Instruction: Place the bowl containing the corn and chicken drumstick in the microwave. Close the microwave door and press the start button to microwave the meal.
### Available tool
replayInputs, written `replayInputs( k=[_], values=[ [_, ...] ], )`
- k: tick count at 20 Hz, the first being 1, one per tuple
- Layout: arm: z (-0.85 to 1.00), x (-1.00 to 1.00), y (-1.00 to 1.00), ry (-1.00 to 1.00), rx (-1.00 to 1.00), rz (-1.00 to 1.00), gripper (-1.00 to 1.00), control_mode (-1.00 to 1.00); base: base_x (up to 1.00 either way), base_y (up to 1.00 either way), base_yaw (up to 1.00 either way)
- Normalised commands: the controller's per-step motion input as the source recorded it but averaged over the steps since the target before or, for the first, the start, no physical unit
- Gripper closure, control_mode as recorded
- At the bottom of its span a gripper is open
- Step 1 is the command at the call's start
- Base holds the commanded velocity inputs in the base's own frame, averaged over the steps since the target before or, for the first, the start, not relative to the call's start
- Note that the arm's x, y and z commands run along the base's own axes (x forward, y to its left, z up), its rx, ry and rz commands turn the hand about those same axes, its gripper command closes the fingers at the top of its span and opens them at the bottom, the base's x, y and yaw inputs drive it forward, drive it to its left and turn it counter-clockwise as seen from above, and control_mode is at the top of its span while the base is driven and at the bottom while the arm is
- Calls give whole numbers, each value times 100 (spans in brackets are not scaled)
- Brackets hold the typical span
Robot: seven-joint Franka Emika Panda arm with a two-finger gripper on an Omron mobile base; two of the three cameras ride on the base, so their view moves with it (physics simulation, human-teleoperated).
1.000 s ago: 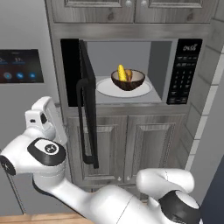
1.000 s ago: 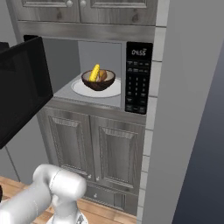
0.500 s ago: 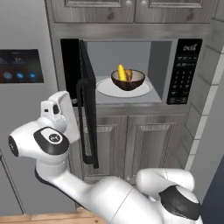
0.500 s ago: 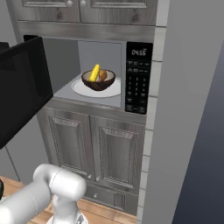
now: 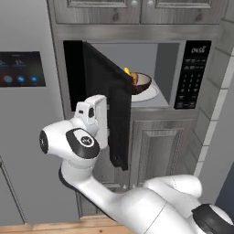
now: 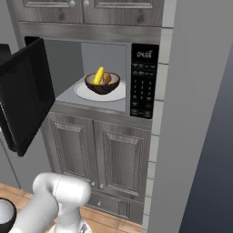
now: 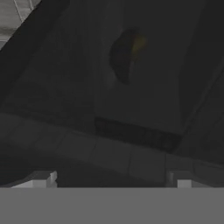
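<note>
The microwave (image 6: 91, 45) stands open. On its white turntable (image 6: 119, 94) sits the dark-brown bowl (image 6: 103, 86) holding the yellow corn (image 6: 98, 76) and the brown chicken drumstick (image 6: 107, 78). The black microwave door (image 5: 107, 98) is swung partway across the opening and covers part of the bowl (image 5: 142, 82). My gripper (image 5: 103, 121) is open, right at the door's outer face, left of it. In the hand view the gripper (image 7: 111, 181) faces the tinted glass, with the bowl (image 7: 122, 59) and corn (image 7: 139, 43) dim behind it. The button panel (image 6: 143, 82) is at the right.
A grey fridge with a screen (image 5: 20, 68) stands left of the microwave. Grey cabinet doors (image 6: 104, 154) are below it and upper cabinets (image 5: 137, 7) above. A grey wall (image 6: 200, 113) juts out on the right. The floor (image 6: 13, 193) is wooden.
My arm has risen and moved right against the door. The door has swung from edge-on partway toward the opening. The bowl has not moved.
</note>
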Motion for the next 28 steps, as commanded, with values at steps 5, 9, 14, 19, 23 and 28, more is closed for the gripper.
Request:
replayInputs(
  k=[5,9,14,19,23,28],
  values=[
    [-7,-10,-100,-3,18,0,-100,-100,0,0,0],
    [-6,21,-100,0,19,1,-100,-100,0,0,0],
    [-6,69,-91,0,12,5,-100,-100,0,0,0],
    [-3,100,-49,0,1,4,-100,-100,0,0,0],
    [-2,100,-24,0,0,1,-100,-100,0,0,0],
    [0,88,-17,0,0,1,-100,-100,0,0,0]
  ],
)
